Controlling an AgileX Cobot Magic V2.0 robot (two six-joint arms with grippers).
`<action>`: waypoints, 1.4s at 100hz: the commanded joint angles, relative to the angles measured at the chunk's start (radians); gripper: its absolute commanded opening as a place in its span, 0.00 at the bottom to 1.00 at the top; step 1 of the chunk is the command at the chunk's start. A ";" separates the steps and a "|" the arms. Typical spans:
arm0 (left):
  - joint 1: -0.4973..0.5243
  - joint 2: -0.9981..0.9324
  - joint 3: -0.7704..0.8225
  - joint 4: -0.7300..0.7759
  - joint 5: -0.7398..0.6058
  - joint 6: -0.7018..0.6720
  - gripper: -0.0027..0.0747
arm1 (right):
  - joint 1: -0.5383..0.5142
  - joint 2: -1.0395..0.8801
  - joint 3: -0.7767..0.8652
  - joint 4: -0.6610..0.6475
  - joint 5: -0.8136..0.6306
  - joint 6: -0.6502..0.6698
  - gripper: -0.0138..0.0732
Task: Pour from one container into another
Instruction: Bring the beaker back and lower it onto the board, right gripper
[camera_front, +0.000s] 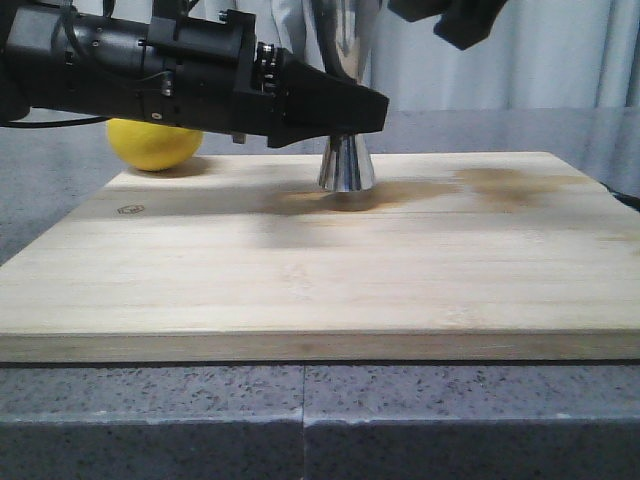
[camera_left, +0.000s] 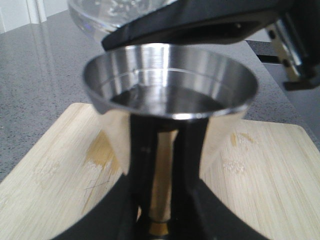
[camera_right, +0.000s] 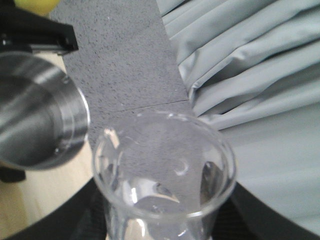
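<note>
From the front my left arm blocks the middle of the steel jigger, which stands on the bamboo board; a lemon sits behind. My left gripper clamps the jigger's gold-banded waist. My right gripper holds the clear glass beaker tilted just above the jigger's polished rim.

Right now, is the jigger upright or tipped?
Upright. The jigger stands with its base flat on the cutting board, the left hand closed around its waist; its top cup faces up with liquid inside.
</note>
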 joint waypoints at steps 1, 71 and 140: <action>-0.008 -0.045 -0.027 -0.075 0.109 -0.006 0.11 | -0.005 -0.029 -0.036 0.110 -0.032 0.012 0.48; -0.008 -0.045 -0.027 -0.074 0.109 -0.006 0.11 | -0.224 -0.033 0.320 0.838 -0.564 0.012 0.48; -0.008 -0.045 -0.027 -0.072 0.109 -0.006 0.11 | -0.278 0.095 0.496 0.911 -0.857 0.010 0.48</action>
